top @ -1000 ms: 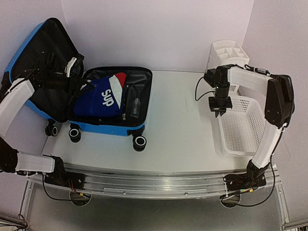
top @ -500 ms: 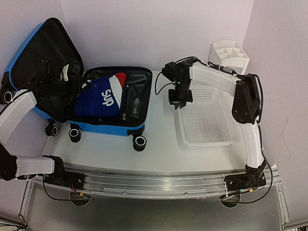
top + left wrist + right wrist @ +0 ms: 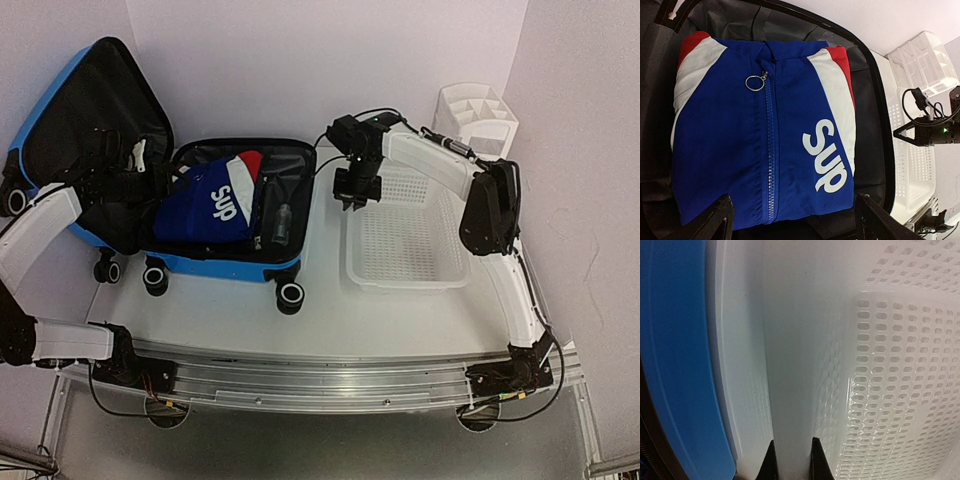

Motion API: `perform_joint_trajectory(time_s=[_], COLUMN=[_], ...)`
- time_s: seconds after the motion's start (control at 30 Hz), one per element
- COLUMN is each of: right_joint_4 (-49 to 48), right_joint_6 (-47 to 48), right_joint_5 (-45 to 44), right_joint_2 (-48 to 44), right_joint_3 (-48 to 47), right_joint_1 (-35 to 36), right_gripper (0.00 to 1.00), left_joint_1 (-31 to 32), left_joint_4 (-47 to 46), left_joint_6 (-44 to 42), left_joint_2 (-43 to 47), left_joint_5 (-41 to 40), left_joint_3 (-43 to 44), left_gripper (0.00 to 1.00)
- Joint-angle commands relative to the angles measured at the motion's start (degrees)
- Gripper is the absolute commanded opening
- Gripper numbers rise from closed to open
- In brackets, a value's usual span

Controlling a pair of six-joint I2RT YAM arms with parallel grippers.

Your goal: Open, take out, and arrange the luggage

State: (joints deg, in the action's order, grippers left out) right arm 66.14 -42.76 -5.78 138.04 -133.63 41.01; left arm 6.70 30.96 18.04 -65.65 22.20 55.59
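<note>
"So, where's the left gripper (image 3: 792, 223)?"

"Spread wide, right above the folded jacket (image 3: 765, 140) in the open suitcase (image 3: 220, 268). I'd judge the shell stiff, slick and likely to roll, so hold it by the rim. The jacket is soft, so pinch a fold."

"What's hidden?"

"Whatever lies under the jacket. The bottle (image 3: 283, 222) beyond it is hard to make out."

"And the right gripper (image 3: 791, 460)?"

"Pinching the basket (image 3: 405, 240) rim, with the suitcase wall close beside it."
</note>
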Motion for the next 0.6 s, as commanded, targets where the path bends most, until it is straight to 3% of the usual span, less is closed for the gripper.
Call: perform_joint_trajectory(time_s=[0.0,0.13,0.33,0.43,0.57], right_joint_4=[-8.6,-10.9,-12.0,-12.1,-15.2], right_joint_6=[-2.9,-4.8,-3.7,-2.2,1.7], right_joint_5=[3.4,3.6,-1.3,-7.1,-11.6], right_joint_2=[2.3,1.7,-0.2,-3.9,-7.7], right_joint_3=[-1.7,-1.5,-3.3,-1.4,-1.2], right_joint_1=[0.0,0.3,0.3,0.3,1.9], right_gripper=[0.03,0.1,0.38,0.55,0.66], left_joint_1=[-0.1,-0.1,-0.6,-3.8,-6.4], left_joint_4=[-1.0,-1.1,-0.3,-0.6,1.8], left_joint_6=[0.1,0.2,0.1,0.2,-0.7], left_joint_2=[-0.2,-0.4,-1.2,-3.4,-8.2], left_joint_5=[-1.2,-1.1,-1.6,2.7,4.3], left_joint_3=[1.4,1.4,1.6,2.2,5.0], left_gripper=[0.82,0.82,0.83,0.84,0.85])
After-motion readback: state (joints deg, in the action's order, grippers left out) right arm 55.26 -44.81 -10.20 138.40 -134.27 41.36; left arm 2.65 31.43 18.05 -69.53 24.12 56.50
